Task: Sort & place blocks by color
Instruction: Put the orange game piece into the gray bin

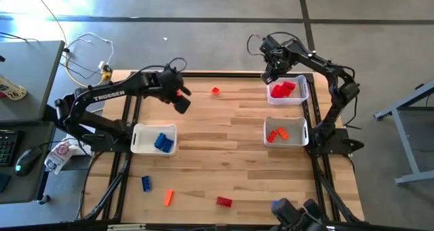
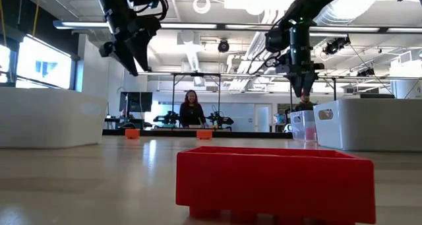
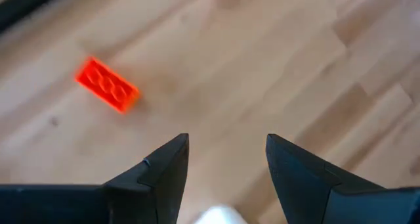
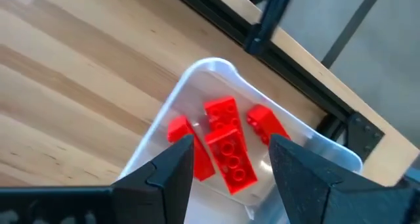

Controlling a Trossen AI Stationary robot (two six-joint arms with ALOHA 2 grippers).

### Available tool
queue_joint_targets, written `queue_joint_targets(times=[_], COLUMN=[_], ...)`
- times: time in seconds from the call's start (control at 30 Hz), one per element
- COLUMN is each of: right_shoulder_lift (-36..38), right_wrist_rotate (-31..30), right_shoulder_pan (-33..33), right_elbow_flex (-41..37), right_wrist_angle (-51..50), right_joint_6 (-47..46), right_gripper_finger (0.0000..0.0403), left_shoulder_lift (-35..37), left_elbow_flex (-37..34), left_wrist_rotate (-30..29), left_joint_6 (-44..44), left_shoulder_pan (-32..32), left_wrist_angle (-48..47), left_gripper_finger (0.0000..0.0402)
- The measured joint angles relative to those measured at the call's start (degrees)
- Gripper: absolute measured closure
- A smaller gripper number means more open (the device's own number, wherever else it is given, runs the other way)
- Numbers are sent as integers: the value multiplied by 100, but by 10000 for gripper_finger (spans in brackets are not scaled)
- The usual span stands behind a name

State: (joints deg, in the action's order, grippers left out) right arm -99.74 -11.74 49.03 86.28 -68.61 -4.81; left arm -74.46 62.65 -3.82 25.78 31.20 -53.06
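Observation:
My left gripper (image 1: 182, 101) hangs open above the bare table, over its far left part, with a loose red block (image 1: 215, 91) to its right; its wrist view shows another red block (image 3: 107, 85) ahead of the open fingers (image 3: 226, 165). My right gripper (image 4: 231, 159) is open above the clear bin (image 1: 302, 95) at the far right, which holds several red blocks (image 4: 226, 148). A white bin (image 1: 139, 137) at left holds blue blocks (image 1: 163, 142). Another white bin (image 1: 298, 126) at right holds orange blocks (image 1: 277, 134). Near the front edge lie a blue block (image 1: 146, 183), an orange block (image 1: 169, 198) and a red block (image 1: 224, 202).
Black frame rails run along the table's left and right sides (image 1: 125, 156). A desk with a keyboard and a mouse (image 1: 27, 158) stands off the left edge. In the low view a person (image 2: 192, 109) stands far behind the table. Bare wood lies between the bins.

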Motion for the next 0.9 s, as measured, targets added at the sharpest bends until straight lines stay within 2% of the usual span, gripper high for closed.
queue_joint_targets(times=[0.4, 0.63, 0.9], right_shoulder_lift=[0, 0, 0], right_wrist_rotate=[6, 17, 17], right_shoulder_pan=[-487, -706, -894], right_elbow_flex=[0, 0, 0], right_wrist_angle=[158, 160, 162], right_joint_6=[148, 264, 377], right_gripper_finger=[219, 219, 219], left_shoulder_lift=[1, 2, 2], left_elbow_flex=[0, 0, 0], left_wrist_rotate=[-33, -43, -231], left_joint_6=[1872, 3444, 5642], left_shoulder_pan=[-1780, -3108, -4660], left_wrist_angle=[-735, -738, -728], left_gripper_finger=[213, 213, 213])
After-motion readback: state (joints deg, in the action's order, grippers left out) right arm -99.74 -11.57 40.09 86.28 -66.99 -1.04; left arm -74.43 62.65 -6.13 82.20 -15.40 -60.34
